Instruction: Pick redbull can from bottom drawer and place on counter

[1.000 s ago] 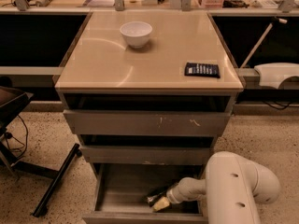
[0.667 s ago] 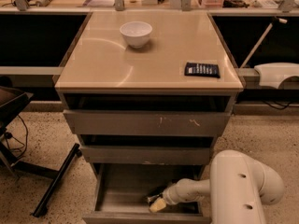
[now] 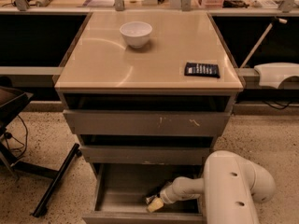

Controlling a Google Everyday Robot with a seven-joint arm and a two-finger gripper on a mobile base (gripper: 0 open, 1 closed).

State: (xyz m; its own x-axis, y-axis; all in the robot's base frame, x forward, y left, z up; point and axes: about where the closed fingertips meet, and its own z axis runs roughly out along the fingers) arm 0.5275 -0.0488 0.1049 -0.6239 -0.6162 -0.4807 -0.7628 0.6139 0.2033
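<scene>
grasp | pale hand (image 3: 156, 204) at 5 o'clock in shallow grey-brown wooden drawer (image 3: 122, 189), grip: cannot tell | slim silvery metal can (image 3: 151, 199) seemingly at its tip | centre on it, lift straight

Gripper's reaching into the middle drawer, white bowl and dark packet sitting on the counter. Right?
Not quite. The gripper is down in the bottom drawer, the lowest one, which is pulled out, not in the middle one. The camera view shows this. The rest holds: the white bowl and the dark packet both sit on the counter.
</scene>
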